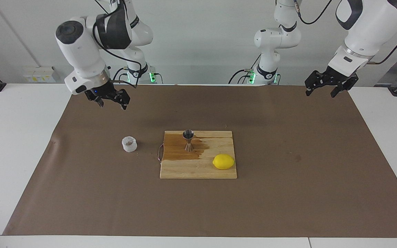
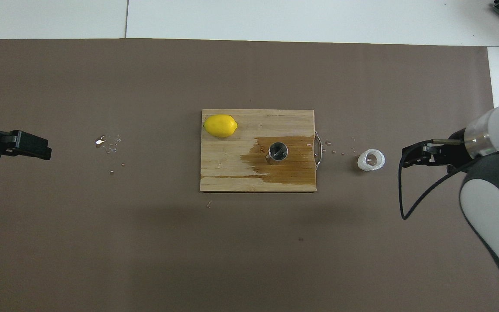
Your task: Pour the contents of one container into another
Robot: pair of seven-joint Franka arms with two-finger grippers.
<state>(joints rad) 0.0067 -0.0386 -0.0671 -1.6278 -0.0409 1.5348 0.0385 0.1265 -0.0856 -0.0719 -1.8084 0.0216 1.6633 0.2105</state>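
White cup (image 1: 129, 144) (image 2: 371, 159) stands upright on the brown mat (image 1: 288, 193) (image 2: 102, 238), off the cutting board (image 1: 198, 170) (image 2: 232, 173), just past the board's metal handle (image 1: 160, 153) (image 2: 318, 149) toward the right arm's end of the table. Steel jigger (image 1: 188, 140) (image 2: 277, 152) stands upright on the board, inside a dark wet patch (image 1: 177, 150) (image 2: 297, 167) that covers the board's half nearest the cup. Lemon (image 1: 223, 161) (image 2: 220, 125) sits on the board's corner farther from the robots, toward the left arm's end, apart from the jigger.

Right gripper (image 1: 110, 100) (image 2: 422, 155) hangs in the air above the mat, raised well clear of the cup, not touching it; cup lies between this gripper and the board in the overhead view. Fingers spread, holding nothing.

Left gripper (image 1: 322, 88) (image 2: 28, 146) hovers over the mat at the left arm's end, well apart from board, jigger and cup; this arm waits. Fingers apart, empty.

Small water droplets (image 2: 108, 141) lie on the mat between the left gripper and the board; a few more droplets (image 2: 340, 149) between the handle and the cup.
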